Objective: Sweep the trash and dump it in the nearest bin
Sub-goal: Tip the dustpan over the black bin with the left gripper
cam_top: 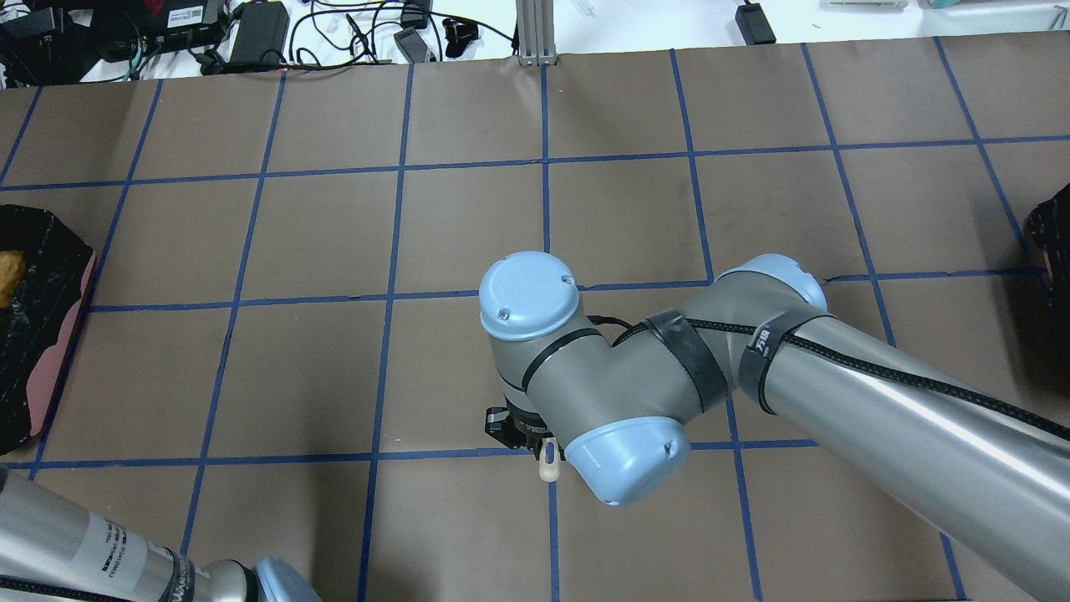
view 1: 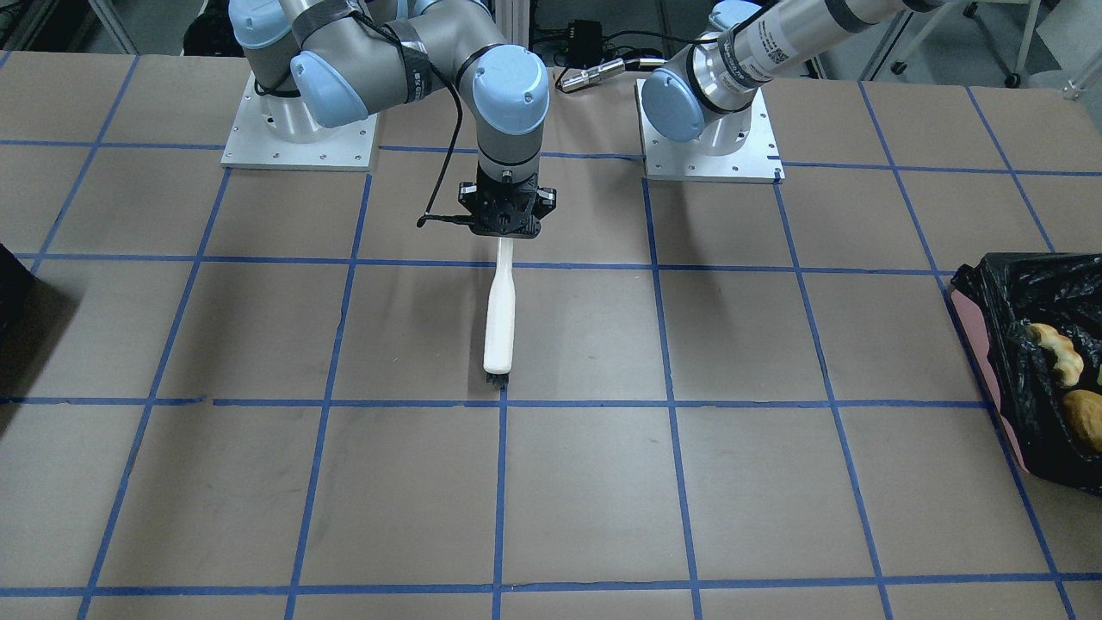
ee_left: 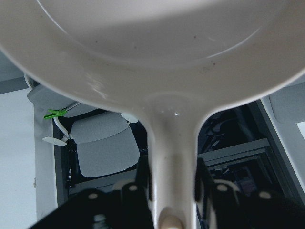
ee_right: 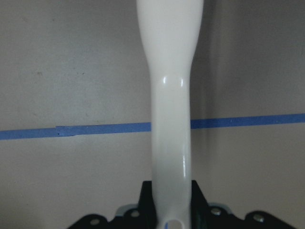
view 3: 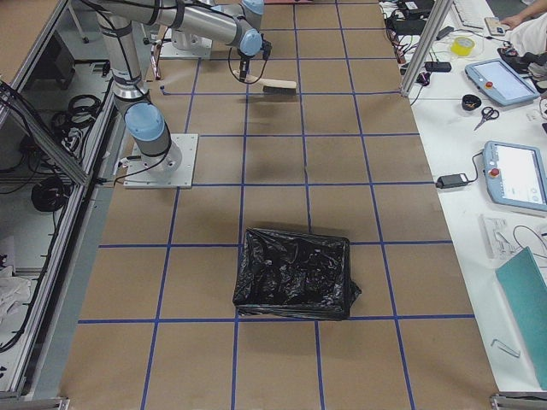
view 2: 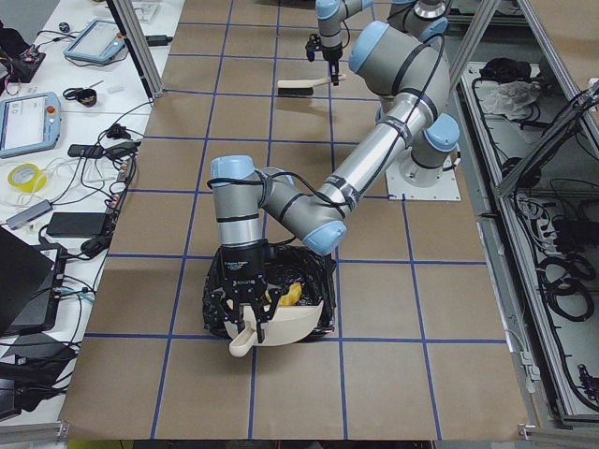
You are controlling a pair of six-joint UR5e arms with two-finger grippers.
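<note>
The bin point(view 1: 990, 362) stands at the table's end on my left, pink-sided with a crinkled black liner. Trash lies inside it: a pale yellow curved piece point(view 1: 1055, 349) and an orange-brown lump point(view 1: 1086, 419). My left gripper point(view 2: 246, 318) is shut on the handle of a white dustpan point(view 2: 285, 325), which is tilted over the bin point(view 2: 318, 271). A yellow bit point(view 2: 291, 295) shows just behind the pan's rim. Mid-table, my right gripper point(view 1: 506, 232) is shut on the white handle of a brush point(view 1: 499, 319), whose bristles rest on the table.
A plain dark container point(view 3: 295, 273) stands at the table's opposite end, on my right. Both arm bases point(view 1: 297, 138) are bolted along the robot's side. Brown paper with a blue tape grid point(view 1: 671, 405) covers the table. Tablets and cables lie on the side bench point(view 2: 56, 140).
</note>
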